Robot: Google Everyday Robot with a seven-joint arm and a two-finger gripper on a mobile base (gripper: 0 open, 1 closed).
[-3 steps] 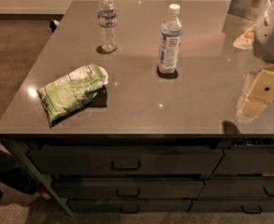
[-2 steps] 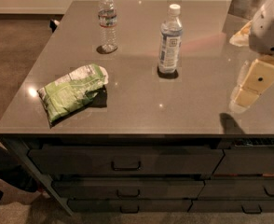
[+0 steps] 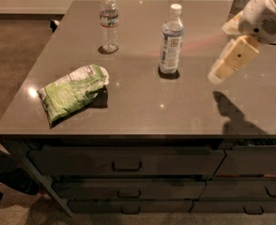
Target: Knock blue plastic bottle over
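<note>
The blue plastic bottle (image 3: 171, 40) stands upright near the middle of the grey countertop (image 3: 142, 102). It has a white cap and a tall pale blue-and-white label. My gripper (image 3: 218, 75) hangs above the counter to the right of the bottle, well apart from it. It points down and to the left from the white arm (image 3: 264, 15) at the upper right. Its shadow falls on the counter below it.
A slimmer clear bottle (image 3: 109, 22) with a red-and-blue label band stands at the back left. A green chip bag (image 3: 72, 93) lies at the front left. Drawers (image 3: 126, 161) with handles run below the counter's front edge.
My arm and gripper have moved to the left, toward the blue bottle. The bottles and the bag have not moved.
</note>
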